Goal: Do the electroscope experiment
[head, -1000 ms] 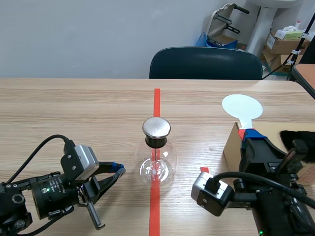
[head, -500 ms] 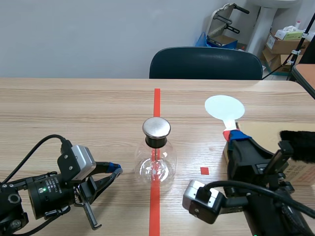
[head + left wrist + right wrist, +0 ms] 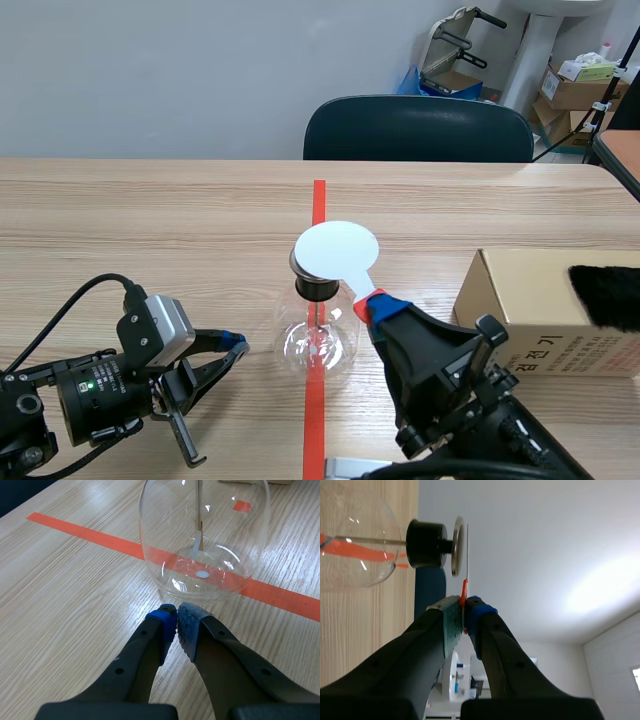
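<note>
We hold the white disc [image 3: 337, 250] by its thin orange handle [image 3: 464, 587], pinched between the pads of the right gripper [image 3: 372, 305]. The disc stands just over the metal cap [image 3: 456, 545] of the glass flask [image 3: 318, 345] on the table [image 3: 150, 220]; whether they touch cannot be told. We judge the disc light and bendable, so grip only the handle. The flask looks fragile and slick; take it at the black neck [image 3: 426, 543]. The left gripper [image 3: 176, 625], closed on nothing, lies beside the flask's base.
</note>
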Robot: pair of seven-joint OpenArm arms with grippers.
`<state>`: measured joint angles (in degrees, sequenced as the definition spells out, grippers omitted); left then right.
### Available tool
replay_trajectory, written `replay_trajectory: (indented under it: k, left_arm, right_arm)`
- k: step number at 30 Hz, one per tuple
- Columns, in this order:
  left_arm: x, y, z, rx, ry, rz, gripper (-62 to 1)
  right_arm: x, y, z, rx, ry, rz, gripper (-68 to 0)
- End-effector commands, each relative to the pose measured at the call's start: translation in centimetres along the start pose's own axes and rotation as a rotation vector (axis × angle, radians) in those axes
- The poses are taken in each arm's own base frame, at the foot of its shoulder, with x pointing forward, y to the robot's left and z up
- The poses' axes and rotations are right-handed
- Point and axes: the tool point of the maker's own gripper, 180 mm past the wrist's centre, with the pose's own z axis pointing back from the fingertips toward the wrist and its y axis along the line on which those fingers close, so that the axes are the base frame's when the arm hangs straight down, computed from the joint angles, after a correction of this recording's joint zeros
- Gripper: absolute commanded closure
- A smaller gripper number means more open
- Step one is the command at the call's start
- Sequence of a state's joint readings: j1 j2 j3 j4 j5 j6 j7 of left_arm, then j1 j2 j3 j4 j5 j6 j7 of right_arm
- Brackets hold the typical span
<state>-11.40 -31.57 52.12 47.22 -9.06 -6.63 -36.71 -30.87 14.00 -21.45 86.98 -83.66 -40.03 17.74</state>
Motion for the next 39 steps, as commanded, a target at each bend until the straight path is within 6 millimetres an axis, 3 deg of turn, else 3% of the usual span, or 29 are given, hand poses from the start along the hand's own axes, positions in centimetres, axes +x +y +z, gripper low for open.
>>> replay_trajectory:
  k: [1, 16, 27, 39]
  left_arm:
    - [0.7, 0.1, -0.2, 0.003, -0.03, 0.005, -5.5]
    - [0.7, 0.1, -0.2, 0.003, -0.031, 0.005, -5.5]
    - [0.7, 0.1, -0.2, 0.003, -0.031, 0.005, -5.5]
    - [0.7, 0.1, -0.2, 0.003, -0.031, 0.005, -5.5]
  right_arm:
    - [0.0, -0.9, -0.2, -0.029, -0.018, 0.019, -0.6]
    - [0.4, -0.9, -0.1, -0.029, -0.042, 0.02, -0.6]
    - [-4.6, -1.0, 0.4, -0.031, 0.238, 0.016, -0.7]
    - [-9.9, -1.0, 2.6, -0.033, 0.559, 0.011, -0.6]
